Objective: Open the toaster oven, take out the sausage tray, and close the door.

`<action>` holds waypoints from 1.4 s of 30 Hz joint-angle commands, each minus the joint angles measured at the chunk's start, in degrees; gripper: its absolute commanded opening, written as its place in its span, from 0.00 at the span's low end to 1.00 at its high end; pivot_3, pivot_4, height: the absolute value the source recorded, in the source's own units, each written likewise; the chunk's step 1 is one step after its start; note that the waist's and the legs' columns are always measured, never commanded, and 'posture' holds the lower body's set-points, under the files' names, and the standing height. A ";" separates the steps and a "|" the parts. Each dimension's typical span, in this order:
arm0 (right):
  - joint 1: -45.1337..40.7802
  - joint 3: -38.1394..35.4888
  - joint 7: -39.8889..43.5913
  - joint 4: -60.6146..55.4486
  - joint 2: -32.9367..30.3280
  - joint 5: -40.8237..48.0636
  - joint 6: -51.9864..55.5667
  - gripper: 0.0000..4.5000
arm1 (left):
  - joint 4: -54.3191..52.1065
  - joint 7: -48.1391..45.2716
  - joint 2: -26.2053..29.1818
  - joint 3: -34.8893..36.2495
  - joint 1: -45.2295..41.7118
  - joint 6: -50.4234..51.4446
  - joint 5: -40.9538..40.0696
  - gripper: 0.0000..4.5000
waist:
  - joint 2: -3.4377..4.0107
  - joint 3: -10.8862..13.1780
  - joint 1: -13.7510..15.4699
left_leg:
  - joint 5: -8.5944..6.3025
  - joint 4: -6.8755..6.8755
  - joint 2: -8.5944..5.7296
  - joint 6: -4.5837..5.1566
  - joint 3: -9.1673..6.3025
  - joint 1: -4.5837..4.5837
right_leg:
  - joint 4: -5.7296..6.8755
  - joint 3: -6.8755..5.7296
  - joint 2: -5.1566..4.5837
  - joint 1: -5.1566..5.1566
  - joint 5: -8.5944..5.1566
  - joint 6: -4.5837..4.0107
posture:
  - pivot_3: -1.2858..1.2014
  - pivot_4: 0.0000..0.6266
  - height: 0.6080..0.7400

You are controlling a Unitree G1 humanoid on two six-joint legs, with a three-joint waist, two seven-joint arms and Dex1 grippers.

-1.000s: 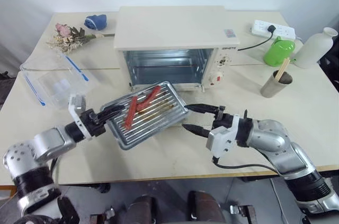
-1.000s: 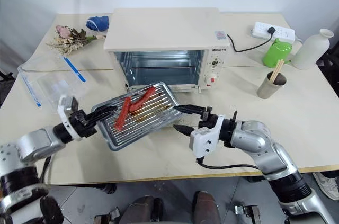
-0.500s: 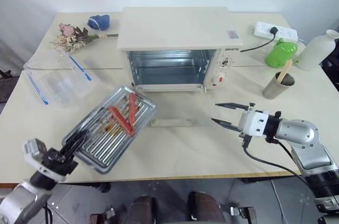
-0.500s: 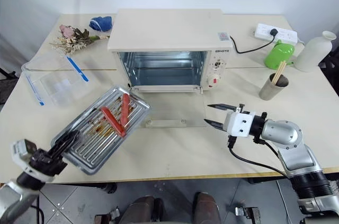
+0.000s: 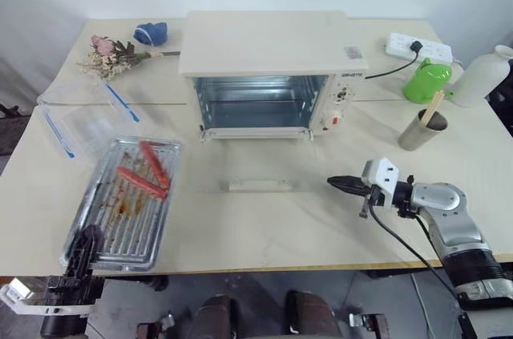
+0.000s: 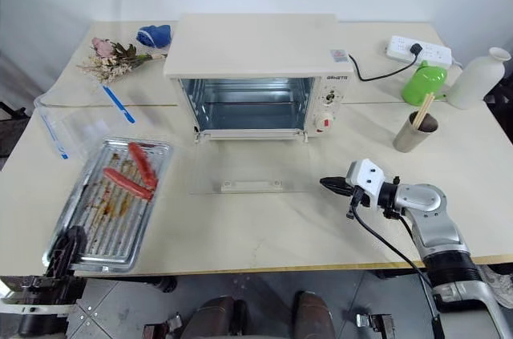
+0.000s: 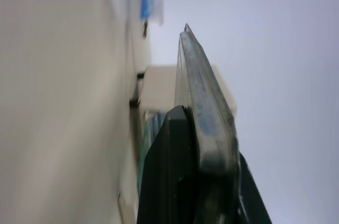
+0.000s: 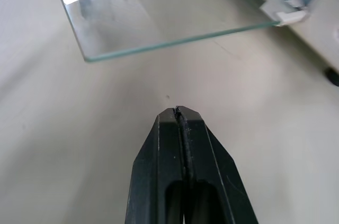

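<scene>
1. Looking over your table (image 5: 264, 231), you are seeing the toaster oven (image 5: 272, 66) sitting at twelve o'clock: a cream-white box with a flat top, a shiny metal cavity standing open, and a knob panel with a red dot on its right end.
2. You are seeing the door (image 5: 260, 164) lying flat on the table in front of the cavity, its clear glass letting the tabletop show through and its cream-white bar handle (image 5: 258, 186) facing you.
3. You are finding the sausage tray (image 5: 124, 203) out of the oven at about nine o'clock from the door, well apart from it: a shallow, ribbed silvery tray with rounded corners, brown grease stains, and two red sausages (image 5: 144, 172) lying toward its far end.
4. You are gripping that tray's near edge with your left gripper (image 5: 84, 244), its black fingers pinched on the rim.
5. You are holding your right gripper (image 5: 343, 183) at about three o'clock from the door handle, its fingers pressed together on nothing, just off the glass corner.
6. You are also seeing a clear plastic box (image 5: 84, 119) with blue clips lying beyond the tray.
</scene>
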 commanded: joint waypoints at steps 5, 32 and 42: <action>-3.36 -3.86 8.35 -1.29 4.32 9.85 3.85 0.01 | -3.57 -0.47 -0.75 -0.45 0.44 -2.97 -1.91 0.00 | 0.00 0.00 -0.08 | -0.10 0.00 0.02 0.04 -0.01 -0.04 | 0.05 -0.02 0.05 0.03 0.02 0.04 | 0.52 0.24 1.00; 8.64 -16.88 6.69 -30.55 -5.27 21.70 26.48 0.80 | -0.89 -0.12 10.99 -14.46 0.93 3.82 -1.91 0.00 | 0.16 0.06 1.98 | -0.52 0.02 0.09 0.10 -0.14 -0.16 | -0.25 -0.02 0.13 0.07 0.00 0.01 | 0.52 0.24 1.00; 27.46 -25.65 2.43 -44.52 -6.89 23.01 27.29 0.99 | 16.33 7.04 26.06 -24.16 -22.47 15.79 -1.91 0.00 | 0.28 0.04 2.92 | -0.31 0.06 -0.08 0.08 -0.08 0.05 | -0.09 0.08 0.11 0.13 0.01 0.02 | 0.52 0.24 1.00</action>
